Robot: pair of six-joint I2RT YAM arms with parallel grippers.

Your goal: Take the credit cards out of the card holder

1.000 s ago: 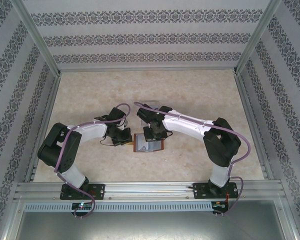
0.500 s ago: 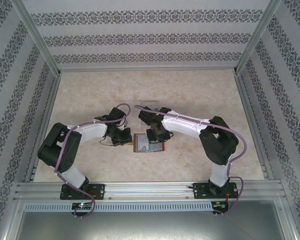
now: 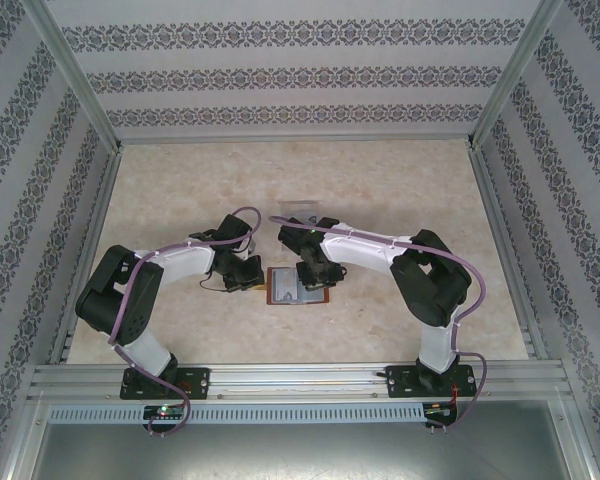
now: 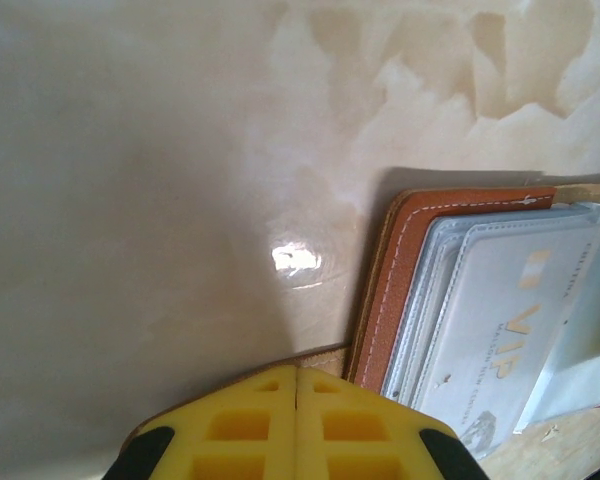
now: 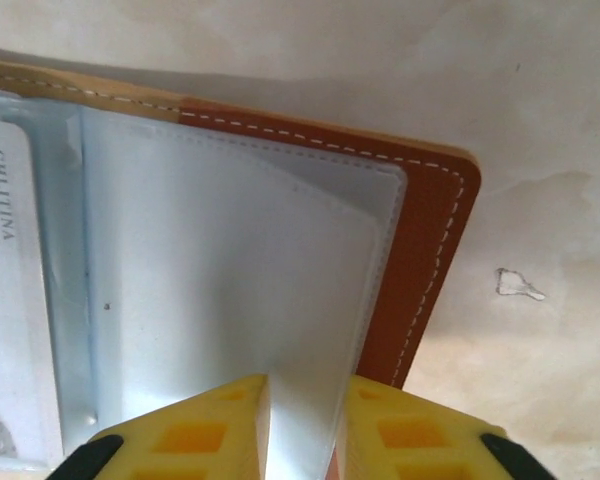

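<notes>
The card holder (image 3: 290, 289) lies open, long side left-right; left claw (image 4: 296, 375) clenched, right claw (image 5: 308, 388) slightly parted.

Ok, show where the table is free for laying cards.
Free: the table stretch between the back wall and the arms; the patch between the right arm and the right rail; the near strip between the card holder and the base rail. Crowded: the centre, where left tool and right tool meet it.
</notes>
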